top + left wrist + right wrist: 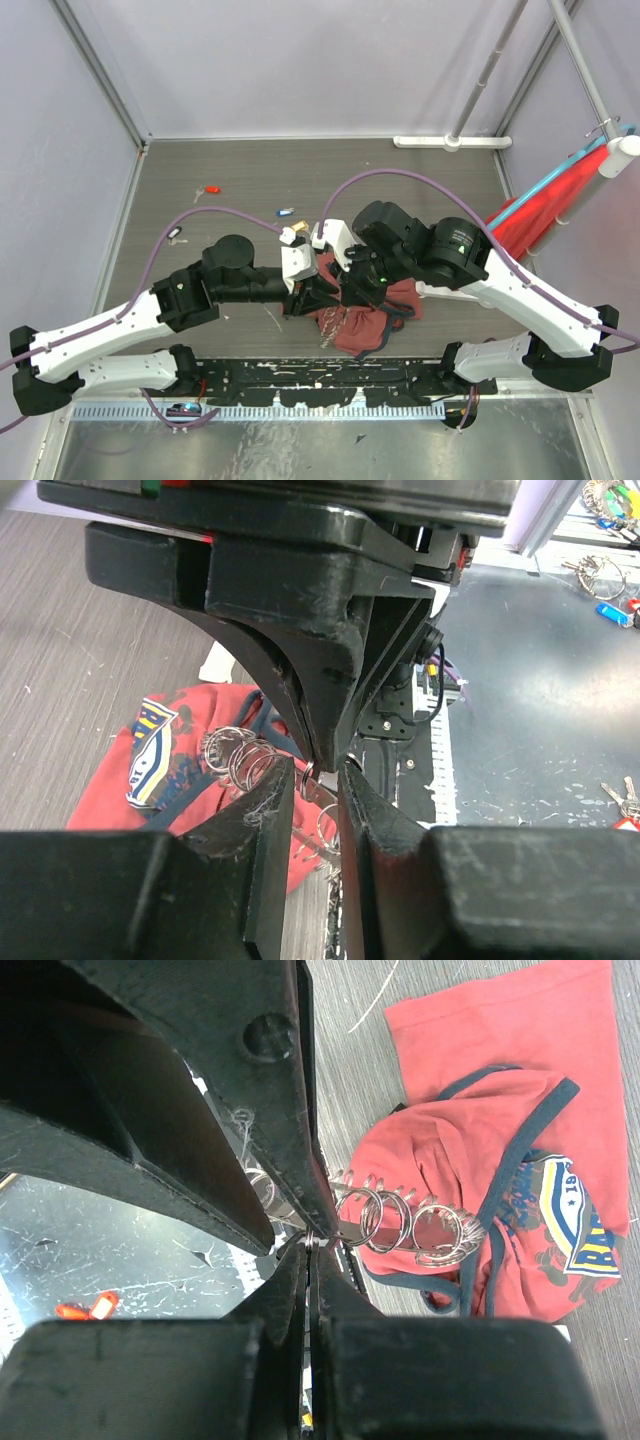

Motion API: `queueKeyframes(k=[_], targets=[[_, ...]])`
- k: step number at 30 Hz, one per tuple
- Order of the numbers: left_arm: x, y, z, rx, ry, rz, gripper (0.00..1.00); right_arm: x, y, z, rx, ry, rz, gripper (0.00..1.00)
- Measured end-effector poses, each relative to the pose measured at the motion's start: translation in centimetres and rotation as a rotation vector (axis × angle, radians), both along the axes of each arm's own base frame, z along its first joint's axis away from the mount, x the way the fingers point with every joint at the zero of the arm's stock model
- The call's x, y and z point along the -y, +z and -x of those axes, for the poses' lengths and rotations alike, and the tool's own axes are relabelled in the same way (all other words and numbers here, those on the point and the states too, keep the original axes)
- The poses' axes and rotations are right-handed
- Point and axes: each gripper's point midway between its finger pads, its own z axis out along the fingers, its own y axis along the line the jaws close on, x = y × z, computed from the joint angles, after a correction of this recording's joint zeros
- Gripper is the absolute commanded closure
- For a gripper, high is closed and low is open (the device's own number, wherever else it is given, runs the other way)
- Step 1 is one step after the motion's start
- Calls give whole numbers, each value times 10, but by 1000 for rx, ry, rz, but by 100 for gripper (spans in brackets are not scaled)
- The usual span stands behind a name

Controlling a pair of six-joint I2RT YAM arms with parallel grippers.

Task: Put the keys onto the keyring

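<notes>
As right gripper [310,1247] pinches the keyring [400,1222], left gripper [318,782] is still partly open

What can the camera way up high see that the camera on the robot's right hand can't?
Only the top camera shows the whole left arm and right arm, plus the blue key lying on the table. Only the right wrist camera shows the blue and yellow badge on the red cloth bag, and, up close, the right gripper shut on the end of a row of silvery rings. Both show that bag.
</notes>
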Motion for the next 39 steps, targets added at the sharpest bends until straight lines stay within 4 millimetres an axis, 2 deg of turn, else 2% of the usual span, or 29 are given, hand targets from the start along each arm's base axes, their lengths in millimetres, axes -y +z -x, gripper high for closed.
queueKeyframes(k=[7,14,22,29,32,39], targets=[[2,0,1,-3,-11,-1,76,0,0,-1,0,-3,0,99],[2,-1,2,-1,-18,-3,68,1,0,-1,4,-5,1,99],[3,-2,1,0,-19,-9,69,2,0,-3,11,-12,5,100],[3,-3,1,7,-19,-10,74,2,0,-2,10,-12,5,100],[3,-3,1,10,-19,-10,68,2,0,-2,10,-12,5,99],[3,-4,2,9,-22,-14,64,3,1,-2,17,-13,-8,99]])
